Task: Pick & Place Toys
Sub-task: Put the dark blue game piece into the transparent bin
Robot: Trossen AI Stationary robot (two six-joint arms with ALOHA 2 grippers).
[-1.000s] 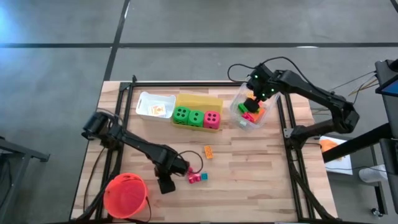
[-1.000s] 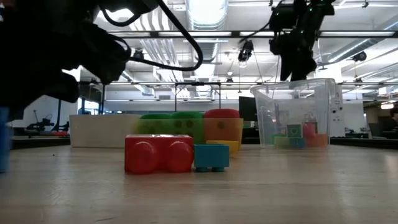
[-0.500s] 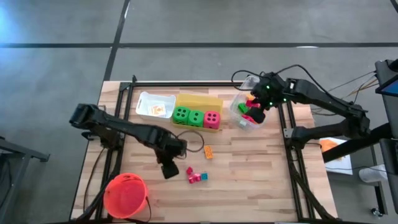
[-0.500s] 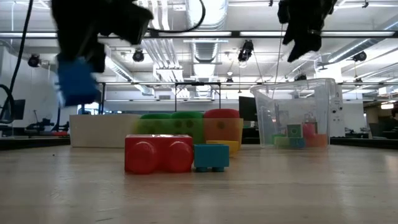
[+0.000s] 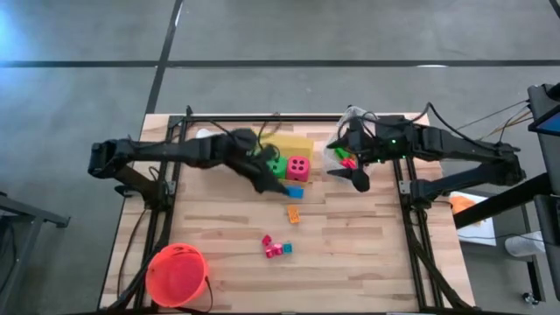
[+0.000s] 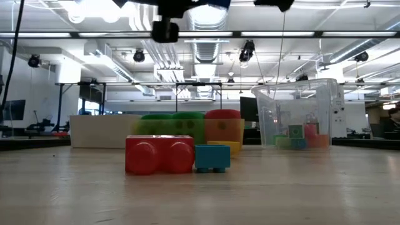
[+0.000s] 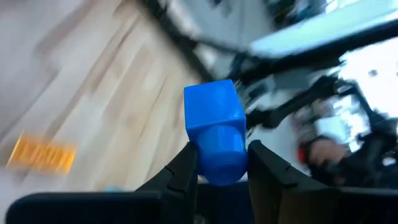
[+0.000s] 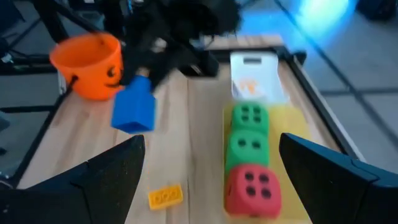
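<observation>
The left gripper [image 7: 222,163] has its fingers pinched on a blue block [image 5: 294,192], up in the air just beside the pink-red die [image 5: 298,166]. The right gripper [image 5: 360,182] hangs wide open by the clear bin [image 5: 336,157] — best it stays open and faces the left one, so it can take the block in mid-air.

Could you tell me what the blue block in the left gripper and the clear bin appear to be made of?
Blue block: likely hard plastic, with an even colour, a slight sheen and a moulded round stud.
Clear bin: probably thin transparent plastic; the toys inside and the room behind it show through its walls.
</observation>
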